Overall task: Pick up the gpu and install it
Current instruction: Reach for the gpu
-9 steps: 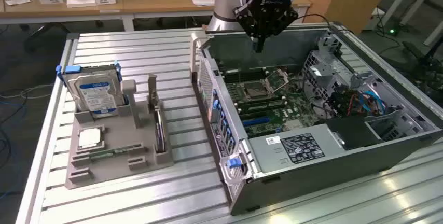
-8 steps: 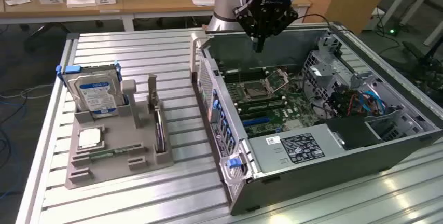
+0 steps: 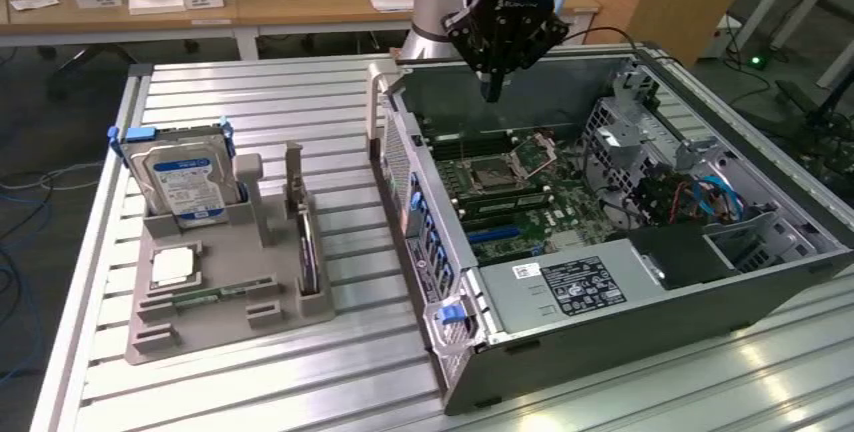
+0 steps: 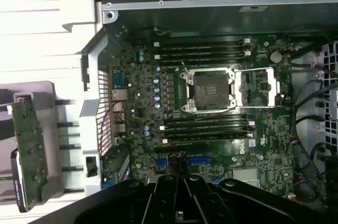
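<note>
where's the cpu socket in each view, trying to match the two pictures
Exterior view: the cpu socket sits inside the open case, between two banks of memory slots.
Wrist view: the cpu socket lies between the same two memory banks.
Shared landmark: the blue slots on the board, past one memory bank.

Computer case (image 3: 614, 337) on slatted table (image 3: 267, 102), parts tray (image 3: 220, 257) beside it toward the exterior view's left, hard drive (image 3: 187, 182) and gpu (image 3: 310, 252) upright in tray, gripper (image 3: 494, 92) above motherboard (image 3: 514, 217)
</note>
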### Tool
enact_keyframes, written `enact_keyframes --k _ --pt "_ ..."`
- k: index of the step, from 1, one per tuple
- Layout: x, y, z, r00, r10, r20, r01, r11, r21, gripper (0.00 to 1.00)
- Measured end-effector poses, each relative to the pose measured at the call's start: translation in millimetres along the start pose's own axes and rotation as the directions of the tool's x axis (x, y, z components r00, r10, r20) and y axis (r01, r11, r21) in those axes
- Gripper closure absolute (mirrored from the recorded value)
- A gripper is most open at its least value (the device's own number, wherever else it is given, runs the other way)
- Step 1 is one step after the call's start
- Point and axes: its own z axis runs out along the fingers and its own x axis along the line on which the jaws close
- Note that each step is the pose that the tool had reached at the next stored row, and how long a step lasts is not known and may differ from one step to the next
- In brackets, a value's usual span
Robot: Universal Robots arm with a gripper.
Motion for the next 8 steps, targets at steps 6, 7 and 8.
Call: enact_keyframes --k 6,7,8 --pt "20.1 -2.4 -0.6 1.0 0.0 -0.0001 0.0 1.0 0.0 0.89" --pt "23.3 -2.7 -0.7 1.0 0.0 0.0 0.0 1.0 0.0 0.89" --pt "26.5 -3.1 -0.8 1.0 0.0 0.0 0.0 1.0 0.0 0.89"
